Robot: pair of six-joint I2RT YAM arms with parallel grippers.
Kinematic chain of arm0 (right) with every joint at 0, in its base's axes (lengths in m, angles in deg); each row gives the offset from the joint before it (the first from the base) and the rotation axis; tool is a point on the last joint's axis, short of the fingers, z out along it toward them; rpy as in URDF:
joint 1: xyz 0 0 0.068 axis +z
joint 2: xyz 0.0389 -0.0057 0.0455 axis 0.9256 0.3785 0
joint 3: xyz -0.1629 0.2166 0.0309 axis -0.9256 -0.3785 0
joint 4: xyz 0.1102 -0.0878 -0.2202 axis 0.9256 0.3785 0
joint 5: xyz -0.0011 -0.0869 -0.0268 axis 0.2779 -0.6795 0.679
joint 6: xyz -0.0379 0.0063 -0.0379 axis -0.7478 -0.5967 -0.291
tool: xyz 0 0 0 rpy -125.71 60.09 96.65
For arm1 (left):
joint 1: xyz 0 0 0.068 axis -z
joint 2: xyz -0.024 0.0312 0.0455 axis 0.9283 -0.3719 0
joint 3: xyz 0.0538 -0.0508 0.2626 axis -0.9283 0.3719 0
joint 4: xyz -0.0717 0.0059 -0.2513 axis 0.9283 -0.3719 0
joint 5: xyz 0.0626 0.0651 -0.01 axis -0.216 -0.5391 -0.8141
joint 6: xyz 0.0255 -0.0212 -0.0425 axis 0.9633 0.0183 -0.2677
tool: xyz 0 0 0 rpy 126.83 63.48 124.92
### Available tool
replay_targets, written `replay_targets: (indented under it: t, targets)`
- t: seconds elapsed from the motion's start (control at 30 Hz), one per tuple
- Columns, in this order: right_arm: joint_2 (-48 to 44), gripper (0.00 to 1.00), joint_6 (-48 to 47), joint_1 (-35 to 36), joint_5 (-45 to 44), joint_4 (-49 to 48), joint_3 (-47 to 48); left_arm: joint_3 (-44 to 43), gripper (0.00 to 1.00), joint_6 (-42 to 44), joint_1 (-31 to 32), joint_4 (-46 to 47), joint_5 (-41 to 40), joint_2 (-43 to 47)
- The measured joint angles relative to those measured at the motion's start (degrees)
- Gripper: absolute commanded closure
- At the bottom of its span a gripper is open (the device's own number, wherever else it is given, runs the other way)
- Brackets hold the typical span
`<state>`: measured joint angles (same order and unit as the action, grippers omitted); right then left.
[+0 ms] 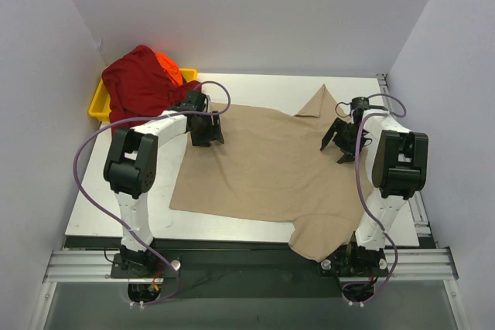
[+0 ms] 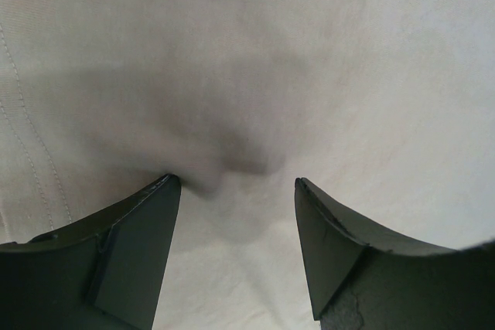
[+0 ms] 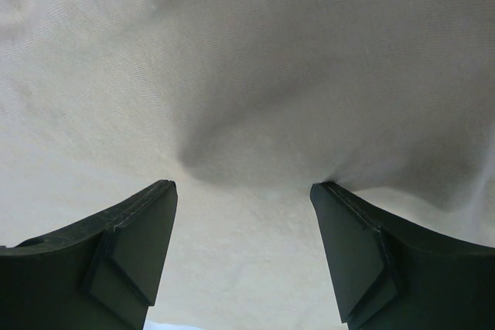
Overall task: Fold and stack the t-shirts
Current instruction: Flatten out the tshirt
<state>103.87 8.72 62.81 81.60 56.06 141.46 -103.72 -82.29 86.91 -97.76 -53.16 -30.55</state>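
Observation:
A tan t-shirt [image 1: 263,168] lies spread flat across the table, one sleeve [image 1: 317,239] hanging over the near edge and the other [image 1: 317,103] pointing to the back. My left gripper [image 1: 207,134] stands open over the shirt's far left part. In the left wrist view the gripper [image 2: 236,183] has its tips down on the tan cloth [image 2: 255,59], which puckers at the left tip. My right gripper [image 1: 338,144] is open at the shirt's right side; close up, the gripper [image 3: 244,187] rests on tan cloth [image 3: 247,52] with nothing pinched. A dark red t-shirt [image 1: 139,86] and an orange one [image 1: 168,67] lie heaped at the back left.
A yellow tray [image 1: 99,106] holds the heaped shirts at the table's back left corner. White walls close in on the left, back and right. Purple cables loop from both arms. A stitched seam [image 2: 23,129] runs down the left of the left wrist view.

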Motion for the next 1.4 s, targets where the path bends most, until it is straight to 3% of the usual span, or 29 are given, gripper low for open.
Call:
replay_targets:
  t: [0.87, 1.03, 1.4]
  targets:
    - [20.33, 0.27, 1.95, -2.64, 1.66, 6.29, 32.26, -43.60, 0.28, 7.37, -1.27, -14.62, 0.20, -26.16]
    - [22.97, 0.27, 2.01, -3.30, 2.89, 6.73, 37.22, -46.77, 0.28, 8.26, -1.29, -14.99, 0.72, -27.96]
    - [23.47, 0.28, 1.51, -3.58, 8.24, 6.71, 42.25, -44.63, 0.28, 8.57, -0.90, -13.97, 1.01, -24.87]
